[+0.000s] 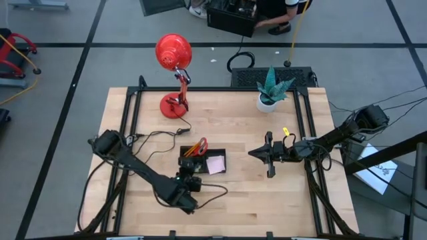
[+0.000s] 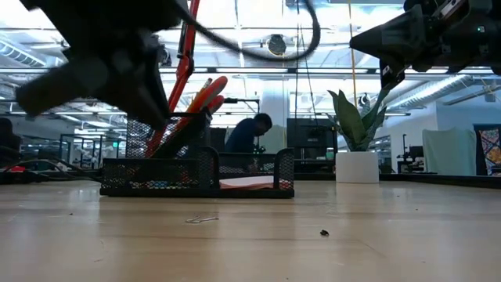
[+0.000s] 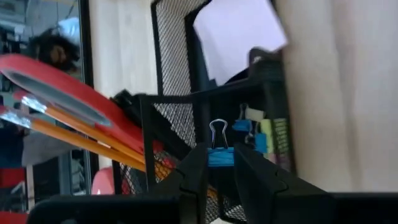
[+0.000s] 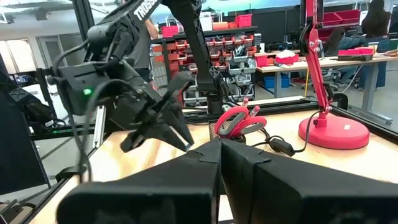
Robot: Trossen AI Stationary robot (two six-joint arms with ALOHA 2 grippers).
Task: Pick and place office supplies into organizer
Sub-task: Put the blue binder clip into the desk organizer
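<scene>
In the high view, the left pincer (image 1: pixel 189 175) is hanging just left of the frame's center, right at the lower edge of the organizer (image 1: pixel 215 153), a small black mesh tray sitting on the wooden table (image 1: pixel 240 200). In the left wrist view its two dark fingers (image 3: pixel 194 171) are pinching a tiny blue clip (image 3: pixel 219 154) with a silver wire loop, held over the tray's mesh wall; more blue clips (image 3: pixel 254 134) and a small yellow piece (image 3: pixel 266 134) are lying in the compartment beyond, though they are crowded together and hard to separate. The red-handled scissors (image 1: pixel 199 147) and orange pencils (image 3: pixel 81 134) are standing tilted in the tray's left part, and the pink sticky-note pad (image 1: pixel 215 164) is lying flat in its right part. Any black pens are too dark against the mesh to make out. In the low view the tray is showing left of center, with the left arm blurred and cutting off the upper left of the frame.

Right of center in the high view, the right pincer (image 1: pixel 255 153) is waiting above bare table, its fingers pressed together and holding nothing. A red desk lamp (image 1: pixel 174 57) is standing at the upper left of the table and a potted plant (image 1: pixel 271 90) at its upper right.
</scene>
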